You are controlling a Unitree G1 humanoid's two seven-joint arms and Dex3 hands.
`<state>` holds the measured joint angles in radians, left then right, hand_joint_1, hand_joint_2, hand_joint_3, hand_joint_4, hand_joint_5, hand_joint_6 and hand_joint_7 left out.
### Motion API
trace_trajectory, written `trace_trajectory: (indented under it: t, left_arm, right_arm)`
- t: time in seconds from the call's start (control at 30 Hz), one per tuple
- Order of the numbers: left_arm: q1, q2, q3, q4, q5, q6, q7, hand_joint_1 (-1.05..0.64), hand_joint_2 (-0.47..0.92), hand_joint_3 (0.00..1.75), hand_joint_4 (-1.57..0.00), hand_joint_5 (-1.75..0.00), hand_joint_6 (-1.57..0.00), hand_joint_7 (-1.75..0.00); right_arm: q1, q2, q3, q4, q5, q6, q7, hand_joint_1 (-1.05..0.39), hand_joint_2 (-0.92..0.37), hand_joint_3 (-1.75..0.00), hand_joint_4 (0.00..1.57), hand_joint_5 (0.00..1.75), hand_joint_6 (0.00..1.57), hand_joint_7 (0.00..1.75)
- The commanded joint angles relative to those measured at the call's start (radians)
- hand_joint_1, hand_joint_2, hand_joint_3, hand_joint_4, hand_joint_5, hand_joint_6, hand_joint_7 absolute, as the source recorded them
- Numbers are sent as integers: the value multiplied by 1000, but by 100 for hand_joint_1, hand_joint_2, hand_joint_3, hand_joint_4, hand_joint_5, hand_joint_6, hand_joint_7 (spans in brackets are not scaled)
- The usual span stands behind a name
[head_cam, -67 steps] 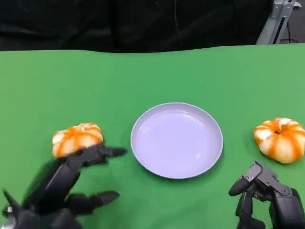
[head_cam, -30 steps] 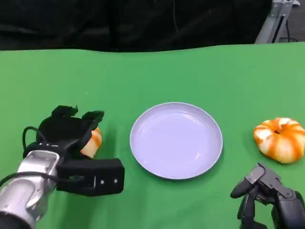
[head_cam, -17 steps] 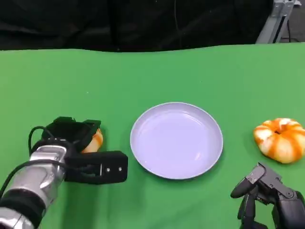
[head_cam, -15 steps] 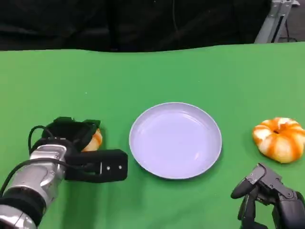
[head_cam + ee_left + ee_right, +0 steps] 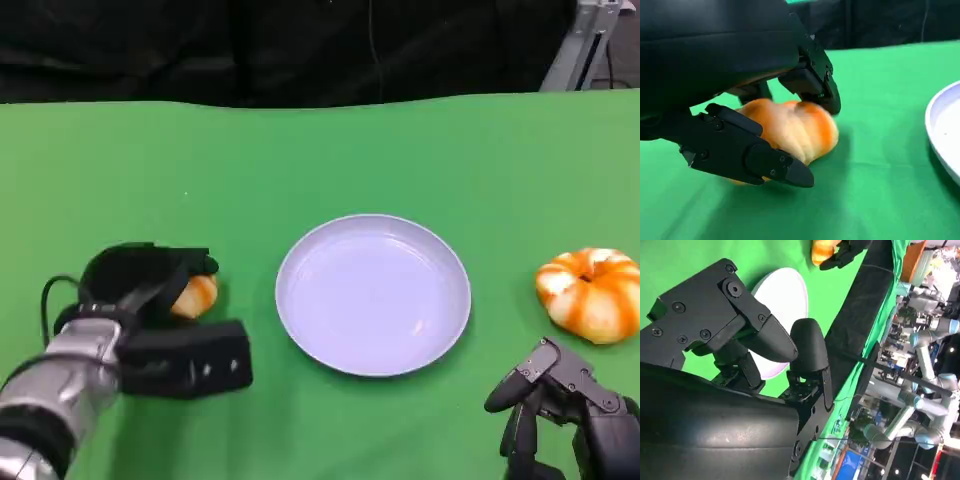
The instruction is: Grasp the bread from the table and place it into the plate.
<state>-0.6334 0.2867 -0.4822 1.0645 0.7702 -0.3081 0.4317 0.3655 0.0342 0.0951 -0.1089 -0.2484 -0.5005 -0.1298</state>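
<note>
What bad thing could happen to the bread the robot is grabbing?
The left hand wraps the bread while it sits on the green table. It looks soft, so the fingers might squash it, or it could slip out on the way to the plate. The other bread waits by the right hand.

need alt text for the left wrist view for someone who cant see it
The robot's black left hand closes around an orange-and-cream bread resting on a green table, fingers curled over the top and under the near side. A white plate rim shows at the edge, apart from the bread.
</note>
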Motion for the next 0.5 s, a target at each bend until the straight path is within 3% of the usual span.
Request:
trace_trajectory:
  t: [0.03,0.1,0.13,0.17,0.27,0.33,0.5]
  left_arm:
    - [32,30,-1,-9,-4,-51,86,-10,92,12,-85,-175,-83,-129]
    - [54,44,4,-44,5,-70,161,-9,91,15,-84,-175,-84,-126]
    - [64,49,7,-62,9,-79,197,-9,82,32,-84,-175,-88,-118]
    - [71,53,8,-73,10,-85,221,-10,63,67,-85,-175,-92,-110]
    - [84,67,12,-126,9,-90,234,-10,48,97,-85,-175,-94,-104]
    - [96,75,17,-169,8,-85,231,-11,44,106,-86,-174,-95,-100]
    - [123,89,37,-267,1,-78,216,-8,37,104,-91,-168,-108,-77]
  right_arm:
    - [8,-8,-3,-18,10,14,3,-12,-38,-150,83,175,65,162]
    - [5,-8,-3,-17,10,11,3,-11,-38,-150,82,175,65,161]
    - [4,-8,-3,-17,12,11,3,-10,-38,-150,82,175,66,161]
    - [3,-8,-3,-17,12,10,4,-9,-38,-150,82,175,66,161]
    - [-2,-7,-3,-16,6,11,0,-7,-37,-150,82,175,66,160]
    - [-4,-7,-3,-13,5,6,-2,-5,-37,-151,82,175,66,159]
    - [0,-7,-1,-22,7,14,2,-4,-36,-151,81,175,67,159]
